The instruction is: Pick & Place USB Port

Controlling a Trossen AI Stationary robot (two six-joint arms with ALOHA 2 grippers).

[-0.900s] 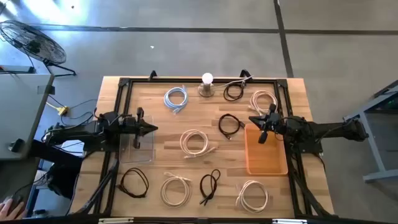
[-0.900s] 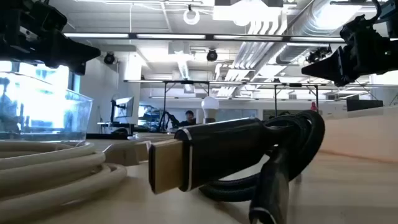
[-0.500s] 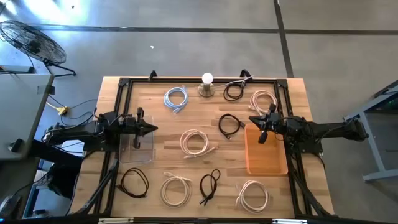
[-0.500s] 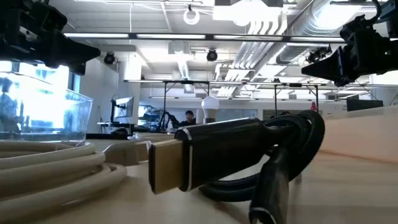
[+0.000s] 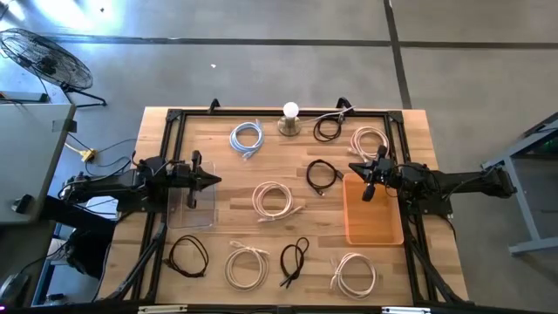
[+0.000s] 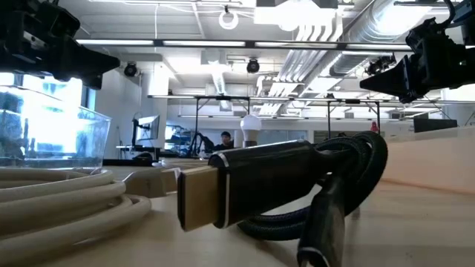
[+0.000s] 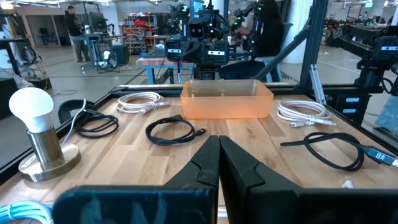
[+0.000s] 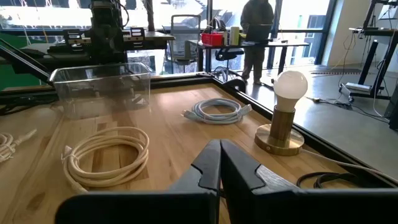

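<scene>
On the left of the table, the left gripper hangs with its fingers pressed together and nothing between them, above the clear bin. At centre lie the coiled cables: a blue coil, a cream coil and a black coil, with further coils along the near edge and a lamp with a white bulb at the far edge. Which coil carries the USB end cannot be told from above; the black cable nearest the low camera ends in a flat, wide metal plug. To the right, the right gripper hovers just over the far corner of the orange bin, likewise closed and empty. No pick has begun. A sound approach would likely open the fingers first, descend over a single strand and avoid neighbouring loops
</scene>
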